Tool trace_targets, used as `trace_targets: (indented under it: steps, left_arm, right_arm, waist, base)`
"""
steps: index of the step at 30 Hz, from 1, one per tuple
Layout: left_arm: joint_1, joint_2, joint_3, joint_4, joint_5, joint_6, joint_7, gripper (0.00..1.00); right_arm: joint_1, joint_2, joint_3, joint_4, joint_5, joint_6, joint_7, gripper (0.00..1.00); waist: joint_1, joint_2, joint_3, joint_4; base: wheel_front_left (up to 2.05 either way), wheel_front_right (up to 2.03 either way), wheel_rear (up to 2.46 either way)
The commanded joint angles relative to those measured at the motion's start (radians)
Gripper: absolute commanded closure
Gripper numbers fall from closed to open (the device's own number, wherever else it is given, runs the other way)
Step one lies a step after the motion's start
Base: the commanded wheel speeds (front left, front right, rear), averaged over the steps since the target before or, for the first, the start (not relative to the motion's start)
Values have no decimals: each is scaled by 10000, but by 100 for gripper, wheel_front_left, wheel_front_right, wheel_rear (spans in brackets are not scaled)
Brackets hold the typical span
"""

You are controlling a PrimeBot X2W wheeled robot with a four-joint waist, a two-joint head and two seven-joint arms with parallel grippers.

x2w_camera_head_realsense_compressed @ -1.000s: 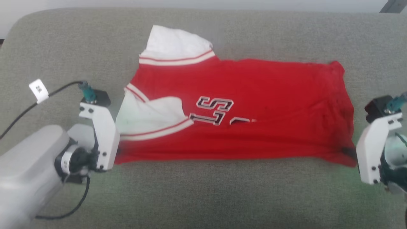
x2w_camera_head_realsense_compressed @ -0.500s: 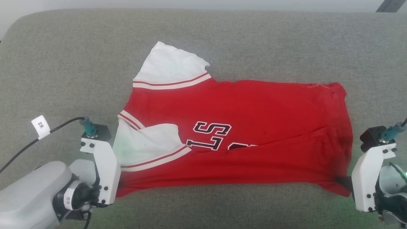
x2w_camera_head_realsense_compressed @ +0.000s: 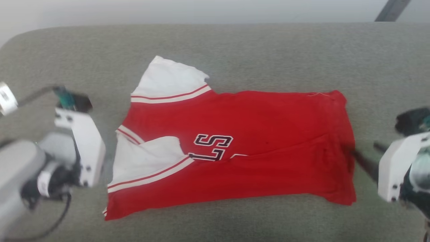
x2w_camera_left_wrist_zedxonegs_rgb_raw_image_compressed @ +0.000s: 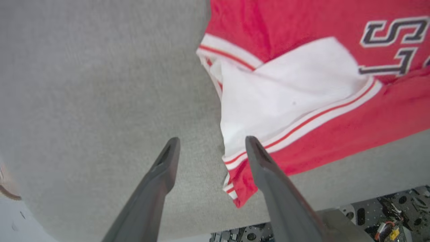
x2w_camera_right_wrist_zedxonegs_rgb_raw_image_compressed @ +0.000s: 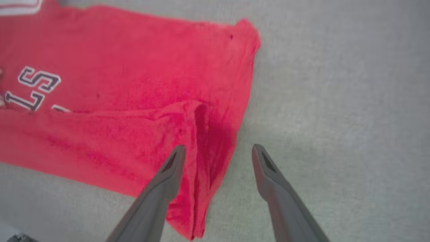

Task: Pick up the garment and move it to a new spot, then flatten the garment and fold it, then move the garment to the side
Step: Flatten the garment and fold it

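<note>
Now the shirt [x2w_camera_head_realsense_compressed: 235, 151] is laid flat on the cushion [x2w_camera_head_realsense_compressed: 235, 43], long axis L–R across the head view: collar and sleeves toward the L gripper [x2w_camera_left_wrist_zedxonegs_rgb_raw_image_compressed: 212, 141], hem toward the R gripper [x2w_camera_right_wrist_zedxonegs_rgb_raw_image_compressed: 218, 148]. The near long edge is seen turned up over the body, so one fold is judged done. Both grippers are spread wide, w/ nothing held.

In the L wrist view the shirt lies ahead and to that view's right of the fingers [x2w_camera_left_wrist_zedxonegs_rgb_raw_image_compressed: 161, 174], one finger set over the sleeve trim [x2w_camera_left_wrist_zedxonegs_rgb_raw_image_compressed: 302, 123]. In the R wrist view it lies ahead and to that view's left, one finger over the hem corner [x2w_camera_right_wrist_zedxonegs_rgb_raw_image_compressed: 198, 201]. Each short end is nearest its own arm, so the next fold or slide is prob. a two-arm job.

The print [x2w_camera_head_realsense_compressed: 213, 146] is part covered by the fold. The head view is blurred. There is no contact btw. fingers and cloth.
</note>
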Motion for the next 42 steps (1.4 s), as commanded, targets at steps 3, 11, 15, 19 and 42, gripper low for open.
trace_targets:
  steps: [3,11,15,19,42]
  left_arm:
    - [-493,-152,302,190,83,-201,-266,0]
    - [-1948,-782,657,2070,898,-1775,-1408,0]
    - [-2663,-1133,683,3310,1288,-2679,-1983,0]
    - [-3298,-1391,646,4459,1659,-3413,-2339,0]
    - [-4311,-2565,168,8984,1450,-4562,-838,100]
  right_arm:
    - [-337,257,66,-90,-238,3,-891,0]
    - [-1402,818,537,186,-1291,4,-4361,0]
    - [-1856,1244,614,461,-1841,3,-6128,0]
    - [-2099,1749,559,845,-2097,1,-7085,0]
    - [-3443,1888,1826,1916,-1166,3,-5919,0]
  waist:
    - [0,-1,87,-361]
    - [0,-1,760,-1431]
    - [0,-1,1166,-1930]
    - [0,-1,1573,-2343]
    - [0,-1,2937,-3063]
  base:
    - [0,0,0]
    - [0,0,0]
    - [0,0,0]
    - [0,0,0]
    - [0,0,0]
